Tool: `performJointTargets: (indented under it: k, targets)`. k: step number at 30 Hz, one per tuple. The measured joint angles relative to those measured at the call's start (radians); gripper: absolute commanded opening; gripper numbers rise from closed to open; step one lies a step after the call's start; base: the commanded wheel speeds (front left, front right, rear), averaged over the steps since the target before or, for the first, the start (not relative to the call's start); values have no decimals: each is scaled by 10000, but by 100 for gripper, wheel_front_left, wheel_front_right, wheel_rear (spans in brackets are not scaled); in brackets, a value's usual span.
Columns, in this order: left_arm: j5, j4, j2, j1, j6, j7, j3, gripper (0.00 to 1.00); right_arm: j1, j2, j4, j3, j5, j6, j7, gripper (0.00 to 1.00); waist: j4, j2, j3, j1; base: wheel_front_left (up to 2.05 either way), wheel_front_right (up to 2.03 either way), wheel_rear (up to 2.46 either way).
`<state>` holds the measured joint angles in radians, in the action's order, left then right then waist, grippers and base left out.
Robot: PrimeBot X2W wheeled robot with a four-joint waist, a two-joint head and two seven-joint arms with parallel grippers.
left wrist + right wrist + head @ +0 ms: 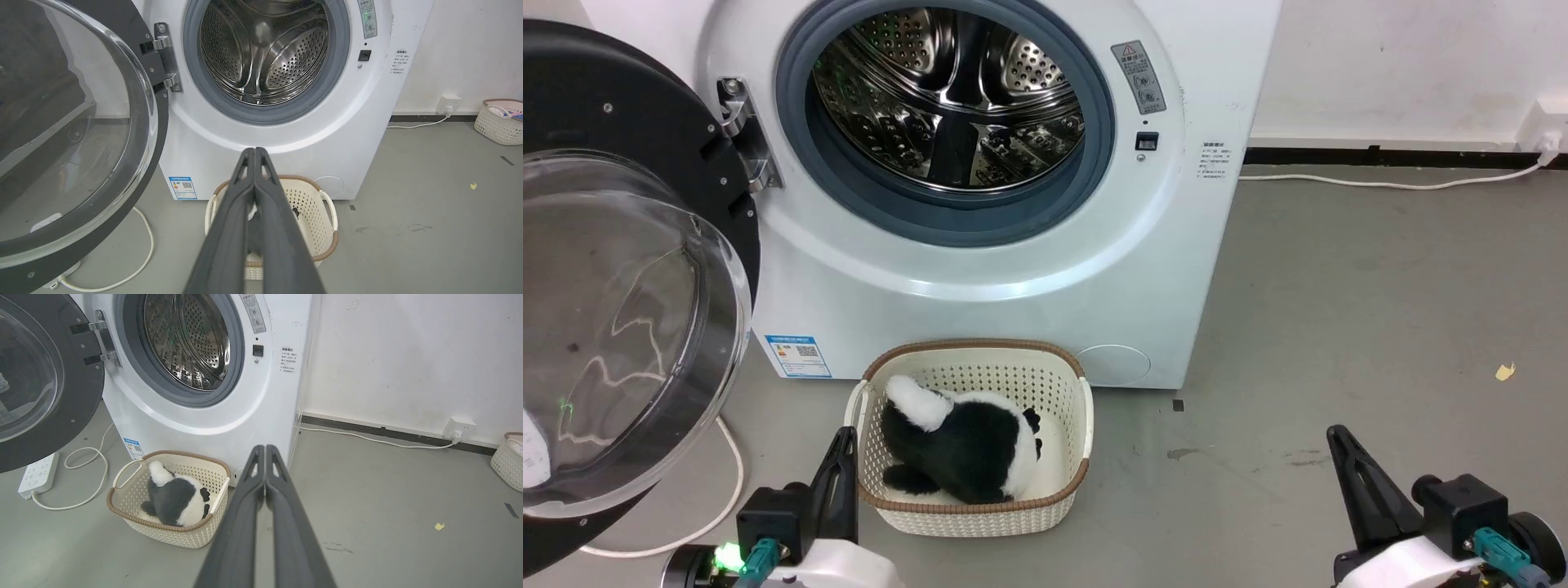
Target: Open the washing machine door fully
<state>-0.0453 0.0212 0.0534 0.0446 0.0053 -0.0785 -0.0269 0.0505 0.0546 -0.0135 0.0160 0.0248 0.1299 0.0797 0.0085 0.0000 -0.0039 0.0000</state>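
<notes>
The white washing machine (1045, 269) stands ahead with its steel drum (947, 90) exposed. Its washing machine door (613, 278), black-rimmed with a clear glass bowl, hangs swung out wide to the left on its hinge (747, 135); it also appears as the door (69, 134) and the door (41, 379) in the wrist views. My left gripper (843, 445) sits low at the front left, shut and empty, its fingers (255, 155) pressed together. My right gripper (1338, 441) rests at the lower right, shut too, holding nothing, tips (265, 451) touching. Neither touches the door.
A cream basket (1058, 502) holding a black and white plush toy (964, 445) sits on the floor before the machine. A white cable (731, 490) and power strip (39, 475) lie under the door. Another basket (500, 120) stands far right by the wall.
</notes>
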Motion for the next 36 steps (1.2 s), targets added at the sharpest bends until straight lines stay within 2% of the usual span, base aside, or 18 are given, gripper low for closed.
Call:
performJointTargets:
  k: [36]
  targets:
    - [364,-174,-33,-290,-8,782,247,0,-384,0,96,-161,-173,0,-792,0,-86,0,40,-1,0,0,0]
